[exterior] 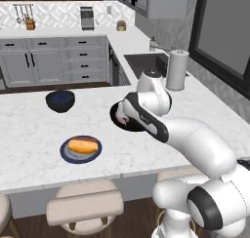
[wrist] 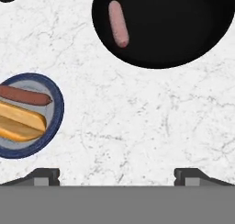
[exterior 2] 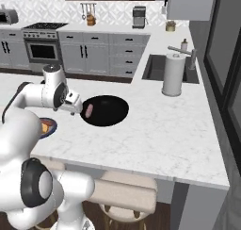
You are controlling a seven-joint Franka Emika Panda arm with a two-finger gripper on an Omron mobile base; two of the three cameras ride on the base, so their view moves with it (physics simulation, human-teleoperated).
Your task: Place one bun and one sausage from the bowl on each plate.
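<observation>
Evidently the end effector (wrist: 117, 177) hangs empty, tips wide apart, above the counter (wrist: 151, 122) (between bowl (wrist: 183, 30) and filled blue-grey plate (wrist: 57, 110)), leaving one sausage (wrist: 118, 23) reachable.

A broad stretch of bare marble counter (wrist: 151, 122) lies open under the gripper (wrist: 117, 175), whose fingertips stand wide apart with nothing between them, so there is free passage between the black bowl (wrist: 183, 30) and the dark blue-grey plate (wrist: 54, 126). The bowl is nearly bare, holding one sausage (wrist: 118, 23) near its rim, while the plate is taken up by a bun (wrist: 20, 122) and a second sausage (wrist: 25, 95) lying side by side. Farther off, the paper-towel roll (exterior 2: 173, 75) stands upright by the sink (exterior 2: 155, 66), and a small dark-blue bowl (exterior: 60, 100) sits well apart on the counter's far side.
</observation>
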